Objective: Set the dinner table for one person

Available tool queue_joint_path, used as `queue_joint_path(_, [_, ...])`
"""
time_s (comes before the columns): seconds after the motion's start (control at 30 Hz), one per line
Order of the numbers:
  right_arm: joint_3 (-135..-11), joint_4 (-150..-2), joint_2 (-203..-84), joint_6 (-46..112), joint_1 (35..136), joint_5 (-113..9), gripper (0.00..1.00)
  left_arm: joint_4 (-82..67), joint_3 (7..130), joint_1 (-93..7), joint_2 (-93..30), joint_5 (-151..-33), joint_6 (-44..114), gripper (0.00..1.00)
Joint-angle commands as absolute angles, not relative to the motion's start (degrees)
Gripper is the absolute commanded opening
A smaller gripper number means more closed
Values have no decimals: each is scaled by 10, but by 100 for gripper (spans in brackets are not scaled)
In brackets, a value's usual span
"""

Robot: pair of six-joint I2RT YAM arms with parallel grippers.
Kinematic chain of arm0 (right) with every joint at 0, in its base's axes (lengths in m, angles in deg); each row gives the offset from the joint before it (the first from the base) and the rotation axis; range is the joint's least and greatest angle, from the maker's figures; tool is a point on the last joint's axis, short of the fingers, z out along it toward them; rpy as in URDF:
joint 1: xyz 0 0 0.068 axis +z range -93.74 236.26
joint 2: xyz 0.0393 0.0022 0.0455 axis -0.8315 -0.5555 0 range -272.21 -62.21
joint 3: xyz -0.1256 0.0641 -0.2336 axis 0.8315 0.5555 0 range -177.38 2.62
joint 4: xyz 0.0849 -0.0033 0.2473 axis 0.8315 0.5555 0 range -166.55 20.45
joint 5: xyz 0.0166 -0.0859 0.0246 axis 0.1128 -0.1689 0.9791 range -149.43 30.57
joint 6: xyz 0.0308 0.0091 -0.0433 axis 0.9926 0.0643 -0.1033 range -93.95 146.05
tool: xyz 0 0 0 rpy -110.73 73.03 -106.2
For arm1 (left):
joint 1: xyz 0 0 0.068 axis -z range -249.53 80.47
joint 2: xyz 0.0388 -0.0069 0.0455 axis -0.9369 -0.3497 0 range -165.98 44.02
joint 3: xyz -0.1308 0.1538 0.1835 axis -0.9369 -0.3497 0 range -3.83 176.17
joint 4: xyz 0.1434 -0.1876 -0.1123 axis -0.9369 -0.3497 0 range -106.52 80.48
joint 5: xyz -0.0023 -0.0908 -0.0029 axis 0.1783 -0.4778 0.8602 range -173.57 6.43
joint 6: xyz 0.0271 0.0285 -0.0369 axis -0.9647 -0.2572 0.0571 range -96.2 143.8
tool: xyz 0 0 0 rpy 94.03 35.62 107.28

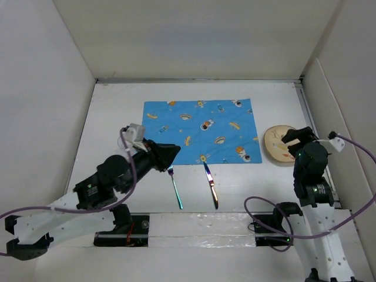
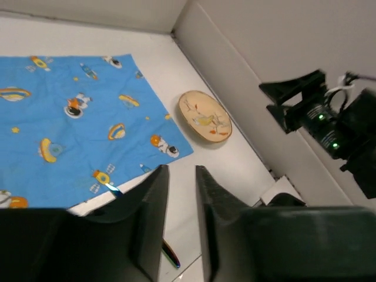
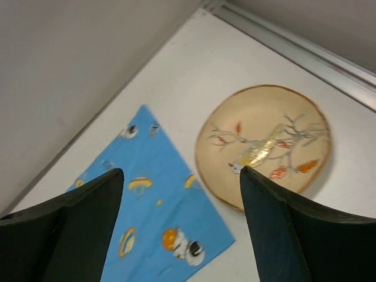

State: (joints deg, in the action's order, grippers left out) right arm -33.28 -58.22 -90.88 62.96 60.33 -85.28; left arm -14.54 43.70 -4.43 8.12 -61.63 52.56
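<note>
- White all over, the table [image 1: 111,117] is big and flat, with white walls around it.
- It lies under both arms and under their jaws.
- The left gripper [image 1: 170,154] hangs high over it, at the near edge of the blue mat [image 1: 200,126], by the top of the fork [image 1: 175,189]. Its jaws are a little apart and hold nothing.
- The right gripper [image 1: 296,140] is over the plate [image 1: 275,145], with its jaws wide apart and empty.
- Seen from the top, the table's long side runs left to right.
</note>
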Motion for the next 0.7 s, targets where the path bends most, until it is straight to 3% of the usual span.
queue_joint_path(0.0, [-292,-547,-928,659,529,-871,85,-199,421,-35,182,-567,530,26])
queue_joint_path(0.1, [-281,-546,-1014,656,428,-828,85,-201,420,-24,247,-592,543,40])
queue_joint_path(0.2, [-286,-571,-1095,644,329,-783,85,-218,435,-24,277,-633,539,45])
queue_joint_path(0.3, [-288,-591,-1163,654,264,-744,85,-275,447,-24,276,-588,537,48])
queue_joint_path(0.67, [-283,-665,-1296,674,244,-632,79,-306,430,-24,331,-552,532,56])
